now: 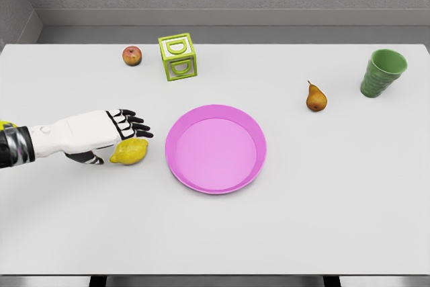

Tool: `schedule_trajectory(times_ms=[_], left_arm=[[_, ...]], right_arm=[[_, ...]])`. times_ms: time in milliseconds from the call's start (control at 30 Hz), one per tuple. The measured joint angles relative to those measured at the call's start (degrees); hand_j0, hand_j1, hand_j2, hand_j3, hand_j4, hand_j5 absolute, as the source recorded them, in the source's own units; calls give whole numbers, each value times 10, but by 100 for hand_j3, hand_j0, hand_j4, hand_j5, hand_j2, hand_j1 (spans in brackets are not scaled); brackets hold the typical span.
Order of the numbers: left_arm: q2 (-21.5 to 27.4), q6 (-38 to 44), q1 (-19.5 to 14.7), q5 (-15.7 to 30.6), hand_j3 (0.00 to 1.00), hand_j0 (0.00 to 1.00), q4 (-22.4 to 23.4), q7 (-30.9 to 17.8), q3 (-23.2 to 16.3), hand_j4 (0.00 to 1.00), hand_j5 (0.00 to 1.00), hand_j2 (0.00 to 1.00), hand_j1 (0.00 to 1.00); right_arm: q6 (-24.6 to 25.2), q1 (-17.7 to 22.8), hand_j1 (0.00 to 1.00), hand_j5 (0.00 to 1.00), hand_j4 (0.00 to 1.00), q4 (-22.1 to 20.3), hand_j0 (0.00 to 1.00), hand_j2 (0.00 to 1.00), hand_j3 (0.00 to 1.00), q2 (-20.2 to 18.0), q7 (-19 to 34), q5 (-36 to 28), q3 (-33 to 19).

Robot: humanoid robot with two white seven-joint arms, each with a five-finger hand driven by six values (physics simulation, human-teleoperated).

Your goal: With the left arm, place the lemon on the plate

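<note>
A yellow lemon (129, 152) lies on the white table just left of the pink plate (250, 167). My left hand (118, 138) reaches in from the left edge and sits right over the lemon's upper left side. Its black fingers (136, 126) are spread above the fruit and the thumb (89, 158) lies low on the table to the lemon's left. The fingers are not closed around the lemon. The plate holds nothing. The right arm is out of view.
An apple (132, 56) and a green letter block (177, 57) stand at the back left. A pear (316, 98) lies right of the plate, and a green cup (383, 72) stands at the far right.
</note>
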Motion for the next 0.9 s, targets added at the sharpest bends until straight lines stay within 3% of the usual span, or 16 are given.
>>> schedule_trajectory(times_ms=[400,900], left_arm=[[-1,0,-15,-9,100,100,1,0,-30,100,100,100,100],[-3,0,-23,-18,100,100,6,3,-34,100,100,100,100]], right_arm=[[0,0,100,100,100,0,100,100,100,0,0,0,0],[0,0,100,100,100,0,100,100,100,0,0,0,0]])
